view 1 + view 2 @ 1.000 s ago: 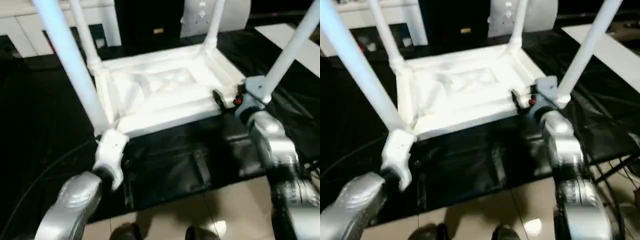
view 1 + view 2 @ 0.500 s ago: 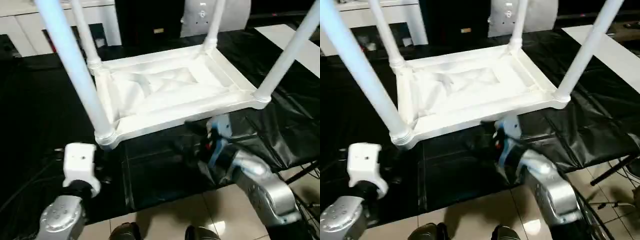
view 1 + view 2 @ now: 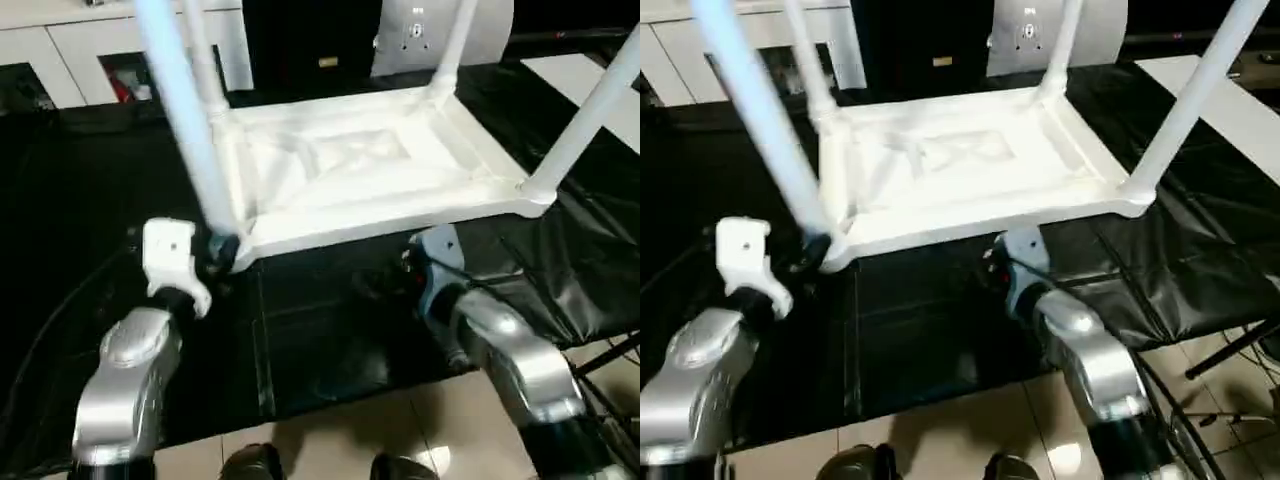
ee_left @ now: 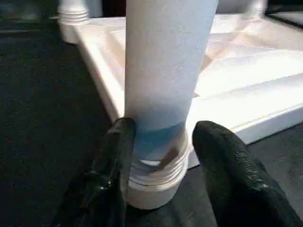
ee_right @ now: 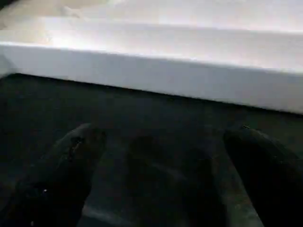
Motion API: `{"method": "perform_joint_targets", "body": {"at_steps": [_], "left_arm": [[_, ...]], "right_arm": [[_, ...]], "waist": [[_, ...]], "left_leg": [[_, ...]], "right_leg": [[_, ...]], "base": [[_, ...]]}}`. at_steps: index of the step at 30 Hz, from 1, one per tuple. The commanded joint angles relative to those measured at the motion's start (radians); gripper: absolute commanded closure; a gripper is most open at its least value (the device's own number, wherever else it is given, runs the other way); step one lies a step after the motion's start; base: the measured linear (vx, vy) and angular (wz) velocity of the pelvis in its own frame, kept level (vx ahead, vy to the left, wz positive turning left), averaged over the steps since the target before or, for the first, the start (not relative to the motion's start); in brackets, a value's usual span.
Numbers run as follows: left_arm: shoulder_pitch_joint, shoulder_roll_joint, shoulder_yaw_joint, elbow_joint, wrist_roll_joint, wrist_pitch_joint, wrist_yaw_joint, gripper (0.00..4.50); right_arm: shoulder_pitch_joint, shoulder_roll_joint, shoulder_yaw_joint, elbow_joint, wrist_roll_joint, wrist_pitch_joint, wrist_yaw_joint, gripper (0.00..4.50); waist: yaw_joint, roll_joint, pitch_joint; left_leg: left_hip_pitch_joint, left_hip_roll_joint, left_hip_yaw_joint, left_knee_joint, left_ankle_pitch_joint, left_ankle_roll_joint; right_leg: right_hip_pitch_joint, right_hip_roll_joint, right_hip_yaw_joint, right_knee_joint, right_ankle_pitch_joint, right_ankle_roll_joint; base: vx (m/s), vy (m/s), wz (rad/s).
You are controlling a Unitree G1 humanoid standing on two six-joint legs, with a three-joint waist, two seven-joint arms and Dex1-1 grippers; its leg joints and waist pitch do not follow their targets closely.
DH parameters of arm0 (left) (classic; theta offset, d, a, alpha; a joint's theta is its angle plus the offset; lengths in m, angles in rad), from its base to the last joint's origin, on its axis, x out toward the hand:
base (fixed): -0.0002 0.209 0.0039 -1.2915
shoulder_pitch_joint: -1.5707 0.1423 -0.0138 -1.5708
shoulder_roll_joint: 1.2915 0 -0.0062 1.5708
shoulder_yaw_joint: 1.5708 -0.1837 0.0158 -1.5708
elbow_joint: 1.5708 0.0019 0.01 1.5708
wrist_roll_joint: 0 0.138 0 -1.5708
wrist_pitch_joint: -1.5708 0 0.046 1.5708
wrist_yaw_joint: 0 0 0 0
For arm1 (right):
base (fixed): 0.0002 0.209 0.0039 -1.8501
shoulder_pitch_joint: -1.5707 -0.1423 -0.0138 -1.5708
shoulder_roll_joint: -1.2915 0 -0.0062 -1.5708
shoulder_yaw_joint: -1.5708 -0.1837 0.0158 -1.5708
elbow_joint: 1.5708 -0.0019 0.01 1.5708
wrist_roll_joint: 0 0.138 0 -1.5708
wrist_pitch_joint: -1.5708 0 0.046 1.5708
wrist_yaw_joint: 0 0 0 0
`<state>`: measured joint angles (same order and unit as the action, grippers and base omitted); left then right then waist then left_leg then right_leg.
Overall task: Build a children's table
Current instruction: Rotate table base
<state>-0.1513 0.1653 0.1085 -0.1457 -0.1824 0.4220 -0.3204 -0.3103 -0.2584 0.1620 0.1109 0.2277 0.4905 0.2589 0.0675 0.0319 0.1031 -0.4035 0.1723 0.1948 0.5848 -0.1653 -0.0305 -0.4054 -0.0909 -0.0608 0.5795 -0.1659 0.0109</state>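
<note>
Black sheeting (image 3: 330,330) covers the counter, white cabinets (image 3: 60,45) behind. L pincer (image 4: 163,156) is seen w/ fingers (image 4: 113,165) spread either side of the near-left leg (image 4: 165,71) at its socket, contact unclear. R pincer (image 5: 161,175) is held wide, empty, just beside the near edge of the upturned tabletop (image 3: 350,170), all four legs up.

legs (image 3: 178,90) cut off above

White tabletop (image 3: 350,170) lies upside down, four legs (image 3: 185,130) upright in sockets.
</note>
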Motion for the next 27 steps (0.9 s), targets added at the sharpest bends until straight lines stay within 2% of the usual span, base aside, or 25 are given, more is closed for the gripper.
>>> {"method": "perform_joint_targets", "body": {"at_steps": [1,3,4,6,8,9,10,12,13,14,18,20,23,24,27], "left_arm": [[-0.062,0.013,-0.029,0.074,-0.023,-0.046,-0.073,1.99],[-0.109,0.018,-0.016,0.142,-0.025,-0.061,-0.082,1.99],[-0.135,0.027,-0.011,0.184,-0.017,-0.067,-0.081,1.99],[-0.151,0.037,-0.006,0.211,-0.011,-0.075,-0.082,1.78],[-0.174,0.036,0.019,0.239,-0.04,-0.079,-0.095,1.61],[-0.182,0.036,0.025,0.25,-0.056,-0.089,-0.113,1.55],[-0.189,0.039,0.027,0.262,-0.066,-0.095,-0.129,1.51],[-0.205,0.053,0.025,0.298,-0.062,-0.129,-0.148,1.44],[-0.205,0.053,0.025,0.298,-0.062,-0.129,-0.148,1.36],[-0.211,0.06,0.03,0.316,-0.068,-0.145,-0.16,1.36],[-0.213,0.065,0.033,0.327,-0.078,-0.159,-0.178,1.05],[-0.233,0.078,0.022,0.365,-0.088,-0.182,-0.241,0.79],[-0.298,0.095,-0.005,0.458,-0.096,-0.211,-0.339,0.65],[-0.298,0.095,-0.005,0.458,-0.096,-0.211,-0.339,0.65],[-0.318,0.097,-0.01,0.484,-0.096,-0.219,-0.354,0.31]], "right_arm": [[-0.037,0.017,-0.011,0.092,-0.026,-0.025,-0.029,0.0],[-0.063,0.025,-0.01,0.133,-0.039,-0.043,-0.034,0.0],[-0.075,0.03,-0.012,0.144,-0.044,-0.05,-0.035,0.0],[-0.08,0.033,-0.014,0.142,-0.042,-0.05,-0.031,0.0],[-0.085,0.036,-0.017,0.138,-0.04,-0.065,-0.015,0.0],[-0.086,0.038,-0.022,0.139,-0.037,-0.077,-0.007,0.0],[-0.085,0.04,-0.026,0.135,-0.032,-0.083,0.004,0.0],[-0.083,0.042,-0.033,0.132,-0.026,-0.111,0.021,0.0],[-0.083,0.042,-0.033,0.132,-0.026,-0.111,0.021,0.0],[-0.072,0.044,-0.038,0.11,-0.007,-0.131,0.046,0.0],[-0.063,0.045,-0.039,0.091,0.007,-0.144,0.07,0.0],[-0.066,0.042,-0.042,0.109,-0.002,-0.142,0.073,0.0],[-0.103,0.033,-0.055,0.193,-0.036,-0.125,0.039,0.0],[-0.103,0.033,-0.055,0.193,-0.036,-0.125,0.039,0.0],[-0.115,0.031,-0.058,0.216,-0.043,-0.121,0.033,0.0]], "waist": [[-0.004,-0.005,-0.066],[-0.003,-0.004,-0.068],[-0.002,-0.012,-0.07],[-0.002,-0.005,-0.075],[-0.007,-0.01,-0.076],[-0.006,-0.008,-0.076],[-0.005,-0.01,-0.076],[-0.005,-0.007,-0.076],[-0.005,-0.007,-0.075],[-0.004,-0.003,-0.075],[-0.007,-0.005,-0.073],[-0.006,-0.007,-0.074],[-0.004,-0.006,-0.075],[-0.004,-0.006,-0.074],[-0.003,-0.006,-0.076]], "left_leg": [[0.032,0.045,-0.028,-0.081,-0.294,-0.021],[0.03,0.048,-0.028,-0.081,-0.268,-0.017],[0.031,0.049,-0.025,-0.078,-0.243,-0.01],[0.027,0.049,-0.027,-0.076,-0.199,0.005],[0.027,0.049,-0.024,-0.072,-0.171,0.022],[0.027,0.049,-0.023,-0.07,-0.153,0.034],[0.027,0.049,-0.021,-0.069,-0.146,0.044],[0.029,0.05,-0.02,-0.068,-0.148,0.055],[0.03,0.051,-0.02,-0.069,-0.158,0.055],[0.033,0.053,-0.021,-0.07,-0.172,0.05],[0.033,0.055,-0.022,-0.074,-0.202,0.036],[0.033,0.053,-0.021,-0.073,-0.197,0.034],[0.037,0.052,-0.019,-0.073,-0.199,0.025],[0.037,0.05,-0.019,-0.073,-0.202,0.021],[0.036,0.053,-0.021,-0.074,-0.21,0.009]], "right_leg": [[0.02,-0.048,0.044,-0.066,-0.259,-0.155],[0.026,-0.049,0.044,-0.06,-0.223,-0.164],[0.028,-0.05,0.044,-0.058,-0.194,-0.169],[0.036,-0.051,0.043,-0.047,-0.145,-0.184],[0.037,-0.05,0.042,-0.044,-0.105,-0.196],[0.038,-0.052,0.042,-0.042,-0.088,-0.209],[0.039,-0.054,0.042,-0.042,-0.088,-0.22],[0.037,-0.053,0.042,-0.044,-0.101,-0.227],[0.037,-0.052,0.042,-0.045,-0.116,-0.226],[0.036,-0.052,0.042,-0.047,-0.132,-0.225],[0.037,-0.052,0.043,-0.048,-0.158,-0.222],[0.036,-0.054,0.044,-0.048,-0.162,-0.223],[0.032,-0.053,0.044,-0.048,-0.178,-0.227],[0.031,-0.052,0.044,-0.05,-0.184,-0.228],[0.036,-0.055,0.044,-0.044,-0.165,-0.233]], "base": [[0.0,0.0,0.0],[0.0,0.0,0.0],[0.0,0.0,0.0],[0.0,0.0,0.0],[0.0,0.0,0.0],[0.0,0.0,0.0],[0.0,0.0,0.0],[0.0,0.0,0.0],[0.0,0.0,0.0],[0.0,0.0,0.0],[0.0,0.0,0.0],[0.0,0.0,0.0],[0.0,0.0,0.0],[0.0,0.0,0.0],[0.0,0.0,0.0]]}}
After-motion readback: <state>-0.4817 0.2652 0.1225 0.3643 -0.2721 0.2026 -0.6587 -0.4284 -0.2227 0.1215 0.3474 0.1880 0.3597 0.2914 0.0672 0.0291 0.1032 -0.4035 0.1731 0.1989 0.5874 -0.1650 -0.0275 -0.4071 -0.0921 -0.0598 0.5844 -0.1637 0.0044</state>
